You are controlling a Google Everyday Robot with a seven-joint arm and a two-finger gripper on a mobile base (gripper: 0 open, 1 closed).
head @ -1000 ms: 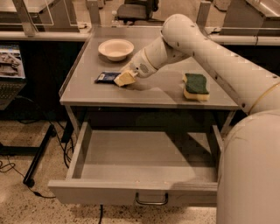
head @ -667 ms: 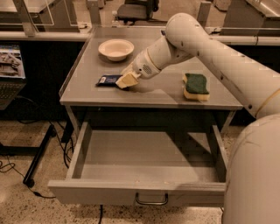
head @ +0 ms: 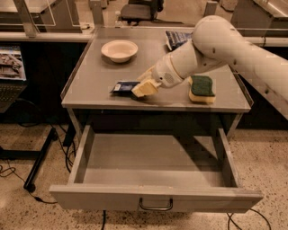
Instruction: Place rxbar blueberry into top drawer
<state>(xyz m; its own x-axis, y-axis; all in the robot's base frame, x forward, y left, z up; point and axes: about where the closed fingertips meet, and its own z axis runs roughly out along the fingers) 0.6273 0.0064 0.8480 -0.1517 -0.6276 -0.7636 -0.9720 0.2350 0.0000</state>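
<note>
Blue bar (head: 122, 86) is just above the table (head: 101, 74), its end held in the gripper (head: 144, 88). Below the gripper the drawer (head: 153, 158) stands open.

gripper (head: 145, 88): low over the desk (head: 90, 85) front, at 3 o'clock of the rxbar blueberry (head: 121, 86); it holds the bar.
rxbar blueberry: 3 o'clock end covered by gripper; wrapper print too small to read.
arm (head: 234, 49): runs off the frame at the 3 o'clock edge.
blue bag (head: 176, 37): 3 o'clock part hidden behind arm.
top drawer (head: 155, 197): rear lost in shadow under desk.
chair (head: 141, 9): cropped by 12 o'clock edge.
</note>
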